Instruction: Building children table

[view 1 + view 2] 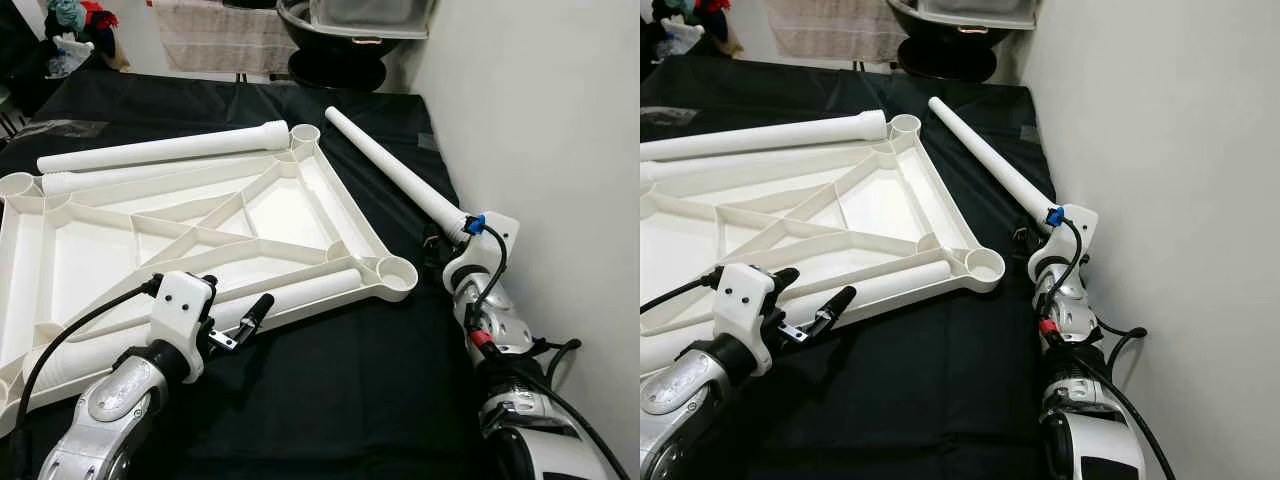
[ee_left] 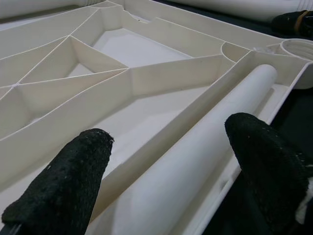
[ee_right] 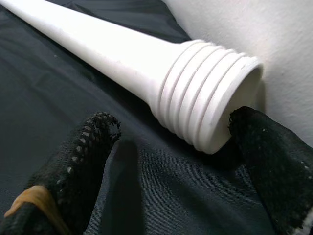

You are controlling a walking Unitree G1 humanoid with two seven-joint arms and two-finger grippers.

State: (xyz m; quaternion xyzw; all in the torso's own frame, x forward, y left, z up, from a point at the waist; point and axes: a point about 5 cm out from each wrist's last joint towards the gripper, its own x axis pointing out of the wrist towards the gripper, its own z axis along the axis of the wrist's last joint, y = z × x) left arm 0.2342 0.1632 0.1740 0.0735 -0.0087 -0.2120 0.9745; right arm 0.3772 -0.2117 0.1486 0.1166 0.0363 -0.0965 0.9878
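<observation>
Children's table top (image 1: 190, 235), white plastic, upside down on black cloth (image 1: 330, 380), ribbed underside up, round leg sockets at corners. Nearest socket (image 1: 396, 271) empty, at corner toward right arm.

One leg (image 1: 290, 290) lying inside tray along near edge rib. Two more legs (image 1: 160, 150) resting side by side along far edge. Fourth leg (image 3: 122, 54) loose on cloth by white wall (image 1: 540, 120), threaded end toward robot, thin end pointing away.

Left end effector (image 2: 161, 171) open, fingers either side of leg in tray, not closed on it, hovering low over it.

Right end effector (image 3: 171, 161) open, black fingers (image 3: 73, 161) spread about threaded collar of loose leg; one fingertip just beside collar rim, no grip evident.

Step in hand, as judged: picking up a leg for screwing into a corner socket. No legs fitted yet, so early in the build.

Next move likely: close right fingers on collar or just above it, lift, swing upright, bring threaded end over empty near socket, then twist. Needs a firm hold — smooth tapered plastic, prone to slip or roll. Wall close by; little room for swing.
</observation>
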